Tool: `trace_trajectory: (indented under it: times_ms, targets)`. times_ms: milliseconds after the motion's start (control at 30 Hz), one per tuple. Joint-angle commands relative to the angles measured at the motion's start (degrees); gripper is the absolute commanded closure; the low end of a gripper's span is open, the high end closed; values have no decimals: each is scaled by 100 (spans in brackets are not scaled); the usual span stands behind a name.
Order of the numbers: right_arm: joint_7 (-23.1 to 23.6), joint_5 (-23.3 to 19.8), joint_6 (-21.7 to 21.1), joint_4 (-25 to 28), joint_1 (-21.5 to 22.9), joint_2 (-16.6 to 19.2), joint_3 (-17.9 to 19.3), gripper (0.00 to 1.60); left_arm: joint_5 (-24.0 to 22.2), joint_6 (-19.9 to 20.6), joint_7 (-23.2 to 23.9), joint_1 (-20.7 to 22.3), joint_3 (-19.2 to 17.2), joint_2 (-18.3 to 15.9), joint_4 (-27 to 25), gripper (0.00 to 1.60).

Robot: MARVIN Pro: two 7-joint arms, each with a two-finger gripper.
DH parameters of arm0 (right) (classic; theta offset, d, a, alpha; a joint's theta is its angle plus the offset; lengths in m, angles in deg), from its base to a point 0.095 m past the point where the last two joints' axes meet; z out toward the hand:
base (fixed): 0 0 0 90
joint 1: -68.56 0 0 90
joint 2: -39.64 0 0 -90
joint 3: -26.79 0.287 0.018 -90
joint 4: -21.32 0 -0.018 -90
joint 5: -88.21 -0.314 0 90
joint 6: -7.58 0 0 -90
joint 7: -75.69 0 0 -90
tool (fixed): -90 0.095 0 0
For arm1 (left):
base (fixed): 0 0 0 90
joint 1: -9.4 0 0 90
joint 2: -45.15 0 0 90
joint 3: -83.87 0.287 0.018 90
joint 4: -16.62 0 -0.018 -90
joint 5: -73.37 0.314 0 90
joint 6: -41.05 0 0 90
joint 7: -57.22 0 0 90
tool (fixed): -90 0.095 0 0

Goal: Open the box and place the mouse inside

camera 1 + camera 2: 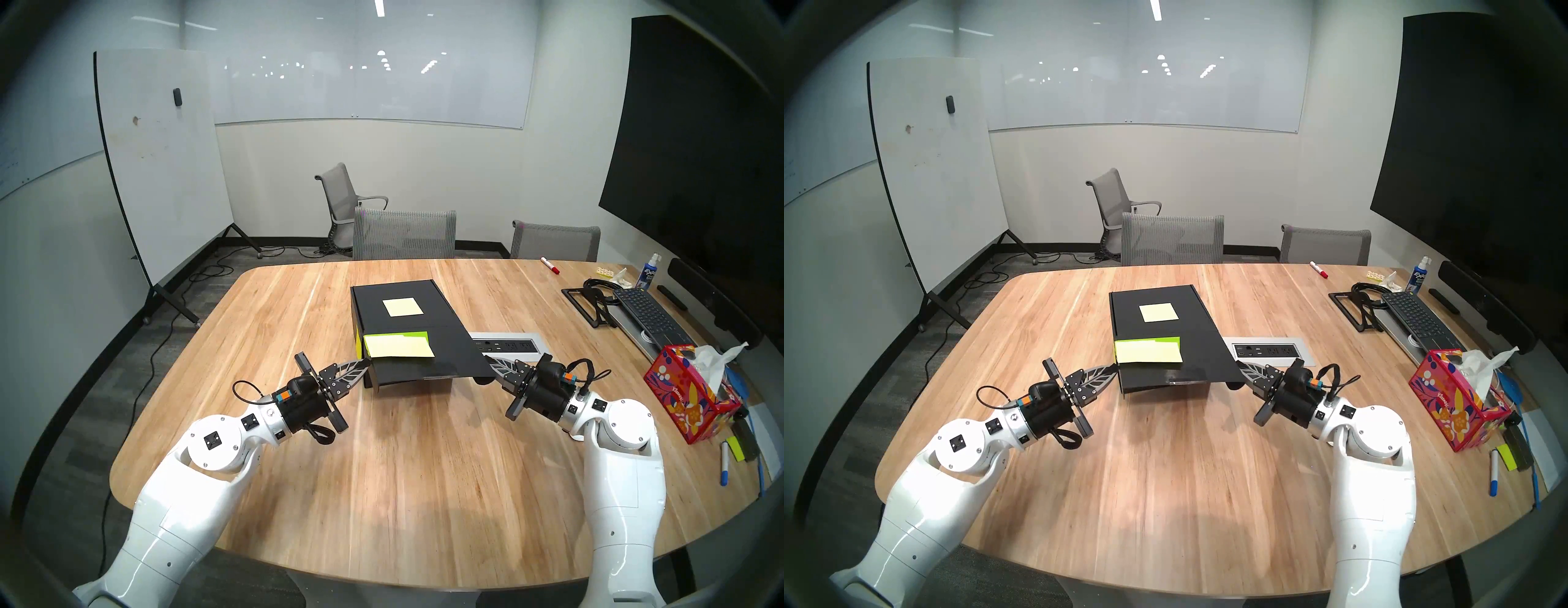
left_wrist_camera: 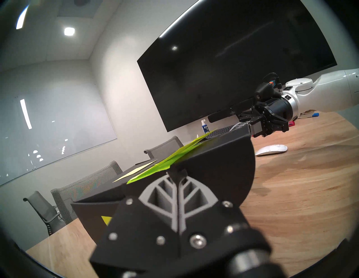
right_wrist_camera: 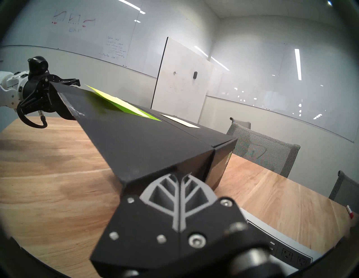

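Observation:
The matte black box (image 1: 373, 314) stands mid-table with a yellow sticky note (image 1: 403, 306) on top and a larger one (image 1: 399, 346) on its flap lid (image 1: 449, 356). The lid's front edge is raised off the box body. My left gripper (image 1: 367, 363) is shut, its tip tucked under the lid's front-left corner (image 2: 194, 161). My right gripper (image 1: 488, 361) is shut too, its tip beneath the front-right corner (image 3: 155, 167). The white mouse (image 2: 271, 150) lies on the table near the right gripper (image 2: 240, 124). In the head views my right wrist hides most of it.
A power outlet panel (image 1: 507, 344) is set into the table just right of the box. Further right are a red floral tissue box (image 1: 687, 395), a keyboard (image 1: 649, 316), a spray bottle (image 1: 649, 271) and markers (image 1: 550, 265). Grey chairs (image 1: 405, 233) stand at the far edge.

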Motion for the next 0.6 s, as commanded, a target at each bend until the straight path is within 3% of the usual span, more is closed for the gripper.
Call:
trace_trajectory:
  times_ms: [0,567]
  targets:
    - [3,-106,9,186,35,-117,-37,160,-34,12,-9,58,13,41,-292,160]
    - [12,-194,-88,562,-92,-250,78,160,-52,64,-151,-119,-22,16,-617,160]
